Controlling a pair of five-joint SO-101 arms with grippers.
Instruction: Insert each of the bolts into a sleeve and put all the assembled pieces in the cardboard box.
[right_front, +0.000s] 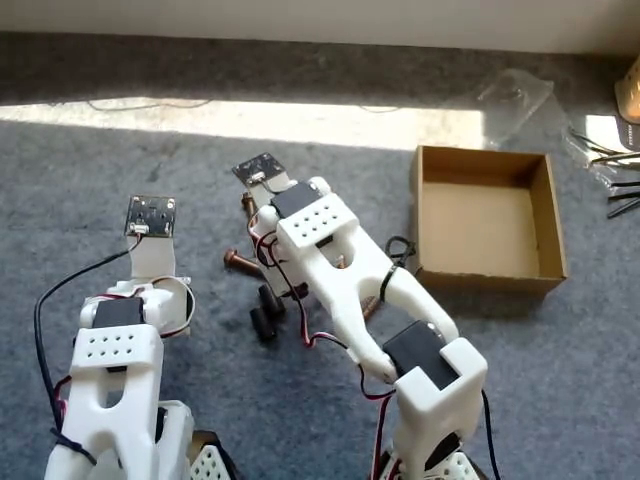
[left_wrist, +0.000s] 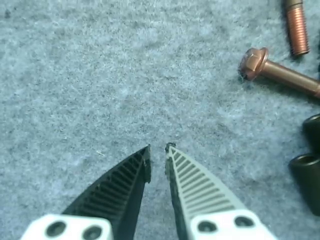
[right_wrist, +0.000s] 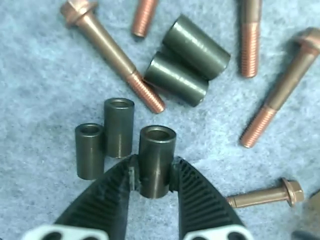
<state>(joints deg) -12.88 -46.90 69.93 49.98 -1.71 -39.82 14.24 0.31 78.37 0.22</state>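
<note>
Floor: grey carpet (right_front: 250, 410) carries everything, with a sunlit band across its far part.
High view, arms: my right arm (right_front: 330, 265) stretches over the heap of parts. My left arm (right_front: 115, 365) sits beside it, short of the heap.
High view, box: the cardboard box (right_front: 548, 215) lies open on my right arm's side, just past the heap, with no assembled piece in it.
High view, heap: two bolts (right_front: 240, 260) and some dark sleeves (right_front: 265, 318) show between my two arms.
Left wrist view, claw: my left claw (left_wrist: 158, 148) is drawn almost together, with a mere slit between the tips. It holds nothing and hangs over bare carpet.
Left wrist view, bolt: a flanged bolt (left_wrist: 280, 72) lies flat near this claw but apart from it, its head the nearer end.
Right wrist view, claw: my right claw (right_wrist: 154, 162) is clamped on the held sleeve (right_wrist: 157, 145), one finger on each flank.
Right wrist view, axis: that sleeve lies level, its bore open away from my wrist. Two lying sleeves (right_wrist: 119, 127) are just beside it.
Right wrist view, bolts: a long bolt (right_wrist: 112, 50) lies flat, its threaded tip near the lying sleeves, its long axis at a slant to the bore.
Judgement: the coming move turns on that slant. The bolts lie flat and the bore is level, so a bolt need only be turned into line with it. My left claw is free and near the flanged bolt, so I judge it the one to fetch.
</note>
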